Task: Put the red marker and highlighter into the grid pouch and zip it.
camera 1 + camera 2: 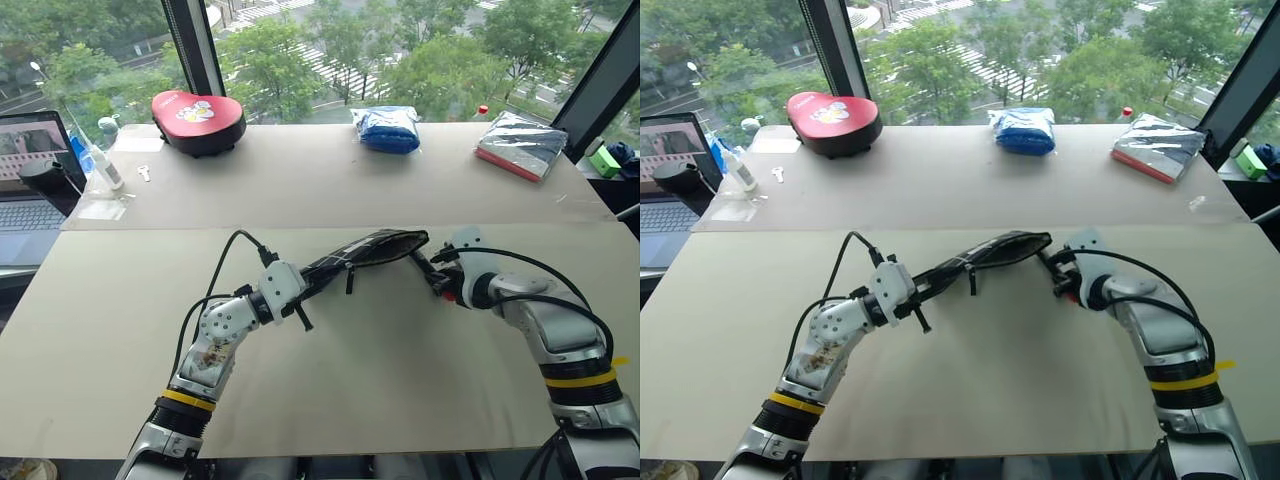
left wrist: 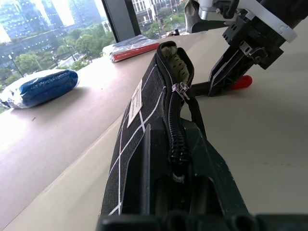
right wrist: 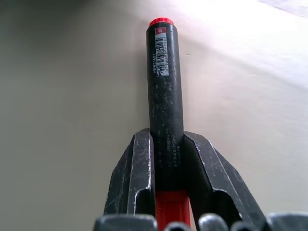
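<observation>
Right gripper [image 3: 166, 144] has its two black fingers pinched on the red marker [image 3: 165, 91], gripping it down near the red cap so the long dark barrel sticks out ahead, free end leading, which looks like the sensible way to feed it nose-first into a narrow opening. Over on the other side, the left gripper [image 1: 300, 285] is clamped shut on one end of the grid pouch [image 1: 375, 250], holding it off the table [image 1: 330, 390] roughly level, zipper edge up. The mouth at the far end of the pouch gapes open toward the right gripper, pale lining showing inside, zipper pull [image 2: 182, 89] sitting partway along the track. That is a presenting hold, I'd say: one arm keeps the bag steady, the other delivers.

Marker sits just beside the pouch's open end, not yet inside. The highlighter I cannot make out from here.

Room to work is generous: bare tabletop under and around both arms, front edge well clear. The red case [image 1: 197, 120], blue packet [image 1: 387, 128] and silver packet [image 1: 520, 145] lie well away along the window side, laptop [image 1: 30, 190] off to the left
</observation>
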